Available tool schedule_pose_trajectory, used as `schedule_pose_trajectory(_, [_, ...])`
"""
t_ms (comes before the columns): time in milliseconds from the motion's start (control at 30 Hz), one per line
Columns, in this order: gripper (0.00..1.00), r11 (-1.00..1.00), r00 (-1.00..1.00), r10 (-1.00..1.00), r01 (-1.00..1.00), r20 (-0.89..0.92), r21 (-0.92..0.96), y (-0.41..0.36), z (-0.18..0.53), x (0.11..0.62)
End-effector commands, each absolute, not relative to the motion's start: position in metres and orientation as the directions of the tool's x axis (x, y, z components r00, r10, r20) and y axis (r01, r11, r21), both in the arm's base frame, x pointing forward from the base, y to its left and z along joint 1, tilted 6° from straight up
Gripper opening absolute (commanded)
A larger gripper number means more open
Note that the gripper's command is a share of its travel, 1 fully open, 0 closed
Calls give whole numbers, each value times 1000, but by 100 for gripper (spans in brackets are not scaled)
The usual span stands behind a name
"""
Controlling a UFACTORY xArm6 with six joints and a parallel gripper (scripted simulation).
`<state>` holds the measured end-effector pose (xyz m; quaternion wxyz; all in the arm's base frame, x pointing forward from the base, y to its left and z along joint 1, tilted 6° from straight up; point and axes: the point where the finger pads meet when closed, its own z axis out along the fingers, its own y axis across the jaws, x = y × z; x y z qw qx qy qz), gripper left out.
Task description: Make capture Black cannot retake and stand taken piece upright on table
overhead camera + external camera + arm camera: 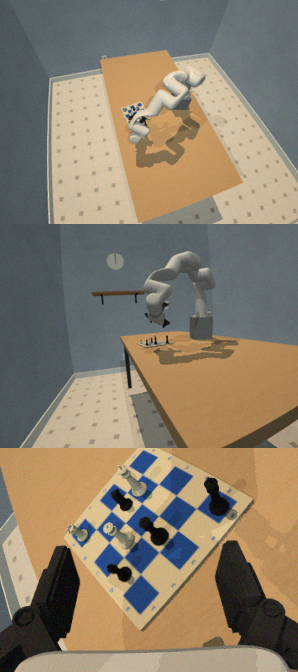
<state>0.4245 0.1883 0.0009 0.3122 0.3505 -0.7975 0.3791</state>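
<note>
A small blue-and-white chessboard [156, 531] lies on the wooden table; it also shows in the top view [133, 109] and the exterior view [153, 343]. In the wrist view it carries black pieces: a tall one [214, 496] at the far right corner, one in the middle [153, 531], one at the upper left [120, 498] and a pawn [121, 571] near the front edge. White pieces stand at the top [136, 483], at the left corner [81, 532] and beside the middle [123, 538]. My gripper [147, 561] [159, 321] is open and empty, held high above the board.
The arm's base [200, 326] stands on a grey block at the back of the table. The board lies near the table's left edge [124, 343]. A wall shelf [117, 293] and a clock [115, 261] are behind.
</note>
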Motion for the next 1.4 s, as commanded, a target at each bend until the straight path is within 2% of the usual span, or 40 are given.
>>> schedule_pose_trajectory(0, [100,621,-698,-327,-666,637,-412,175,1,426])
schedule_pose_trajectory(100, [100,621,-698,-327,-666,637,-412,175,1,426])
schedule_pose_trajectory(133, [100,704,-764,-294,-580,575,-410,166,1,426])
schedule_pose_trajectory(200, [100,704,-764,-294,-580,575,-410,166,1,426])
schedule_pose_trajectory(233, [100,775,-819,-254,-491,514,-399,158,1,426])
schedule_pose_trajectory(300, [100,775,-819,-254,-491,514,-399,158,1,426])
schedule_pose_trajectory(333, [100,833,-865,-209,-401,456,-380,150,1,426])
schedule_pose_trajectory(400, [100,833,-865,-209,-401,456,-380,150,1,426])
schedule_pose_trajectory(433, [100,881,-902,-160,-314,401,-354,143,1,427])
schedule_pose_trajectory(533, [100,881,-902,-160,-314,401,-354,143,1,427])
schedule_pose_trajectory(567, [100,918,-931,-108,-228,349,-324,136,0,427])
schedule_pose_trajectory(667, [100,918,-931,-108,-228,349,-324,136,0,427])
schedule_pose_trajectory(767, [100,966,-967,1,-65,256,-251,122,0,427])
schedule_pose_trajectory(833, [100,966,-967,1,-65,256,-251,122,0,427])
schedule_pose_trajectory(867, [100,977,-975,56,9,216,-212,116,0,427])
schedule_pose_trajectory(933, [100,977,-975,56,9,216,-212,116,0,427])
schedule_pose_trajectory(1133, [100,978,-972,200,189,126,-92,101,-1,426])
schedule_pose_trajectory(1233, [100,978,-972,200,189,126,-92,101,-1,426])
schedule_pose_trajectory(1367, [100,947,-946,319,320,67,10,89,-2,426])
